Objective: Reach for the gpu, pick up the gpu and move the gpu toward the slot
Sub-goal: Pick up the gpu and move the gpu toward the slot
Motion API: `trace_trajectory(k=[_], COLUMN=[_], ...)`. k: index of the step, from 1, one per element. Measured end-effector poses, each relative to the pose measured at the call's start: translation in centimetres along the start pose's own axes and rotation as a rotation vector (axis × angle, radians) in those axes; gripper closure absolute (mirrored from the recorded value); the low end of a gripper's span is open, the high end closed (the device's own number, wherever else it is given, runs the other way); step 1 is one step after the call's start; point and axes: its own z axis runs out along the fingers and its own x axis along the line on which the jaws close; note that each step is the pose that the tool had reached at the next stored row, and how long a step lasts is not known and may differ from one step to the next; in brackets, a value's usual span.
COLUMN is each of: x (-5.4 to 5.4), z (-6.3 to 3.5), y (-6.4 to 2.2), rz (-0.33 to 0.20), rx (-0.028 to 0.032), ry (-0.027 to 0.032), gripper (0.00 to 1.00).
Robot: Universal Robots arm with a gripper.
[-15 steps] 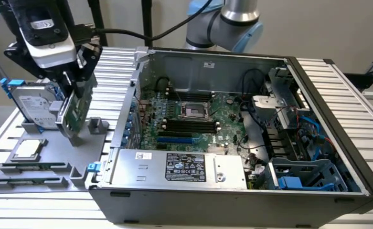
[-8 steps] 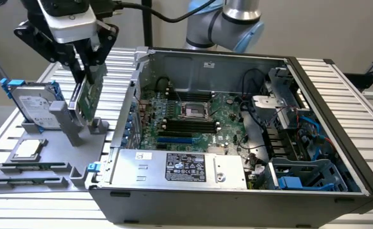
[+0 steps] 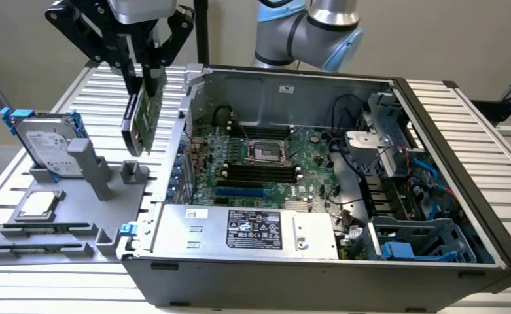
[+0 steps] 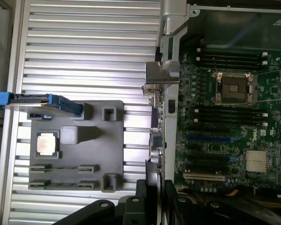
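- The black pincer point(image 3: 147, 69) on the robot arm is clamped on the top edge of the gpu point(image 3: 148, 111), a thin flat green circuit-board card with a silvery metal bracket at one end.
- The gpu hangs on edge in the air, clear of the desk point(image 3: 98, 98), a surface of ribbed silvery aluminium slats.
- In the exterior view the card is just beside the left wall of the open dark grey computer case point(image 3: 325, 281), above the gap between that case and the grey plastic holder tray point(image 3: 80, 229).
- In the wrist view the card point(image 4: 155, 140) is seen edge-on, running along the case wall, with the green motherboard point(image 4: 225, 136) on its far side.
- A silver, white-labelled hard drive in a blue frame point(image 3: 48, 145) stands upright at the back of the grey tray.
- A square silvery processor chip point(image 3: 38, 205) lies flat on the tray, near the hard drive.
- Narrow green memory sticks point(image 3: 46, 230) rest in slots at the tray's front edge.
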Motion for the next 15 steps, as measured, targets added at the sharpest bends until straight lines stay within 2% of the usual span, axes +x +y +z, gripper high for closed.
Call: trace_trajectory(k=[3, 9, 15], x=[-1.4, -4.1, -6.8], z=[-0.29, -0.37, -0.08], y=[-0.02, -0.11, -0.08], rz=[0.0, 0.0, 0.001], rx=[-0.0029, -0.0039, -0.004], ry=[0.0025, 0.0061, 0.0131], gripper=[0.74, 0.74, 0.74])
